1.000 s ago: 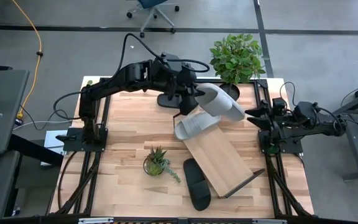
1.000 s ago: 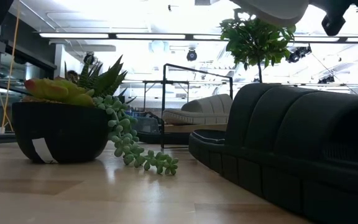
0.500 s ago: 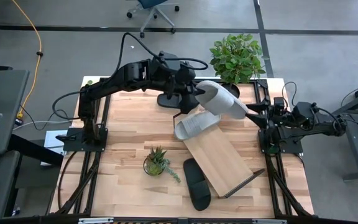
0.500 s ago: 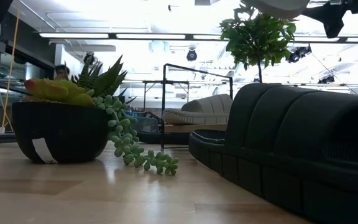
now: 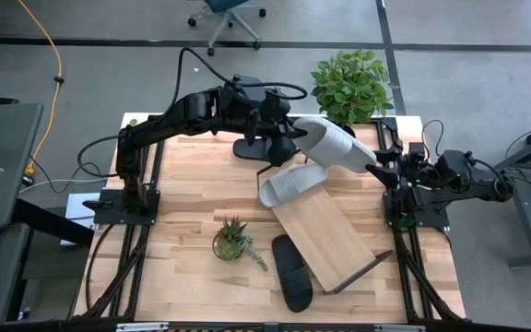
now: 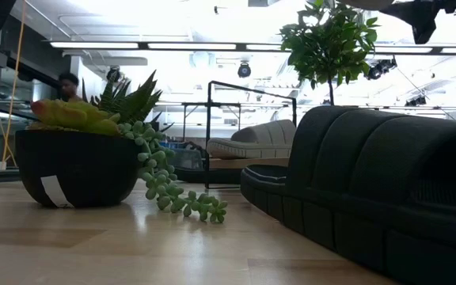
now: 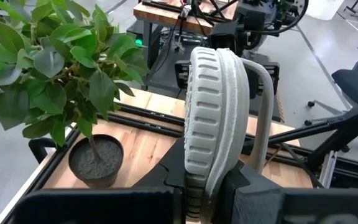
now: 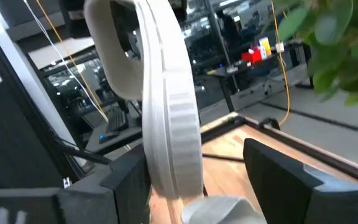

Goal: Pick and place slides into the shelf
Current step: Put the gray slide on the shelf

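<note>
My left gripper (image 5: 293, 138) holds a light grey slide (image 5: 335, 146) in the air over the table's far right part, its ribbed sole (image 7: 207, 118) edge-on in the left wrist view. My right gripper (image 5: 381, 171) is open, and its fingers stand on either side of that slide's free end (image 8: 169, 130). A second grey slide (image 5: 289, 184) lies on the upper end of the slanted shelf board (image 5: 325, 231). One black slide (image 5: 293, 272) lies flat on the table beside the shelf. Another black slide (image 5: 254, 148) lies under the left arm. My left gripper pinches the grey slide between its two fingers (image 7: 166, 193) at the end nearest the arm (image 7: 213, 180), one finger on the ribbed sole side, one on the strap side. The slide is lifted clear and slopes down toward the table's right. My right gripper: the slide's end runs close along one finger (image 8: 126, 180); whether they touch, I cannot tell.
A leafy potted plant (image 5: 350, 88) stands at the far edge, close behind the held slide. A small succulent pot (image 5: 231, 242) sits at the near left of the shelf. A person shows far off in the room (image 6: 68, 81). Bare tabletop lies toward the left (image 5: 187, 194).
My left gripper has carried the grey slide a little up and toward the table's right edge, so its free end now lies between the right gripper's fingers. In the low view the slide has risen almost out of the top of the picture.
</note>
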Controlling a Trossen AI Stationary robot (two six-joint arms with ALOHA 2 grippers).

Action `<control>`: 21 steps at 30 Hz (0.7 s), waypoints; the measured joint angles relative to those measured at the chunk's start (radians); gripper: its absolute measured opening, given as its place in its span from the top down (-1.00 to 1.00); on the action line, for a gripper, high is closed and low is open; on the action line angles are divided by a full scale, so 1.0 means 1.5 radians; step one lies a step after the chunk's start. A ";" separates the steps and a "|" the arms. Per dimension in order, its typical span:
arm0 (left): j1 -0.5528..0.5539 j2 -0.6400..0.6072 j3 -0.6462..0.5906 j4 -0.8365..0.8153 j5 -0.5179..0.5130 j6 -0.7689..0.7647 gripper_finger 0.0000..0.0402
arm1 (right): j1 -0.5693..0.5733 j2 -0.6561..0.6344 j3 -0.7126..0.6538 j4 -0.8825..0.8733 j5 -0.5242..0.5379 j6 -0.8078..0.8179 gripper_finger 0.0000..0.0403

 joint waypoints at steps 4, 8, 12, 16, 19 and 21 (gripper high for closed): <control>0.000 0.000 0.000 0.000 0.001 -0.005 0.90 | 0.000 0.004 0.000 0.015 0.000 -0.008 -0.17; -0.001 0.003 0.000 -0.002 0.002 -0.005 0.90 | 0.000 0.026 0.000 0.025 -0.008 -0.010 -0.17; -0.001 0.003 0.000 0.004 0.005 -0.005 0.90 | 0.000 0.056 0.000 0.040 -0.015 -0.018 -0.09; -0.001 0.003 0.000 0.010 0.003 -0.005 0.90 | 0.000 0.074 0.000 0.051 -0.029 -0.019 0.13; -0.001 0.003 0.000 0.011 0.002 -0.005 0.90 | 0.000 0.074 0.000 0.055 -0.040 -0.020 0.35; -0.001 0.003 0.000 0.011 0.002 -0.004 0.90 | 0.000 0.073 0.000 0.057 -0.040 -0.020 0.49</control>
